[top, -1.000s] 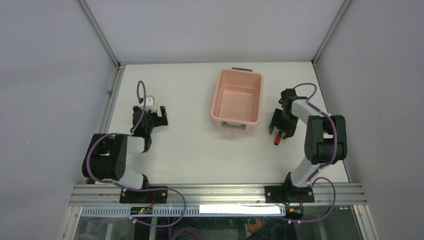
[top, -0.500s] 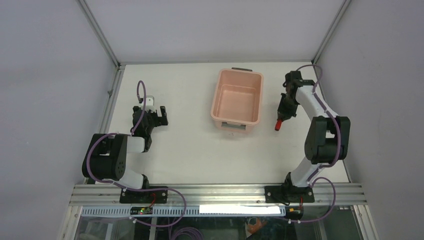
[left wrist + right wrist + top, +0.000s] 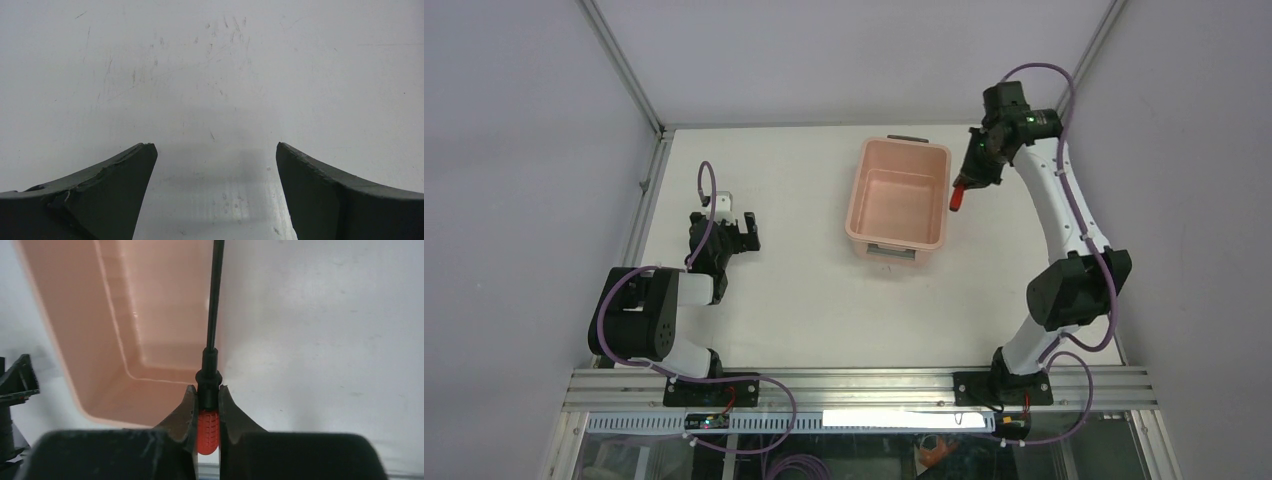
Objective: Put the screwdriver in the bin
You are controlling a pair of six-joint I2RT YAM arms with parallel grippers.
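**Screwdriver lifted and carried to the bin's right rim**

The right gripper has its jaws drawn narrow, clamped on the screwdriver at the top of its handle. The shaft points away, up the middle of the wrist frame.

The bin fills the upper left of that view, and the shaft runs along the line of its right wall.

In the top view, a second ago the gripper sat low at centre right, with the tool near the table. Now the arm reaches to the upper right, and the red handle shows against the bin's right rim.

The pick looks done and the carry nearly so. A release here might catch the rim, so a little more travel leftward seems wise.

The tool has a short ribbed red handle, a black collar and a thin dark shaft.

The left gripper has not moved; its jaws stand wide and empty at centre left.
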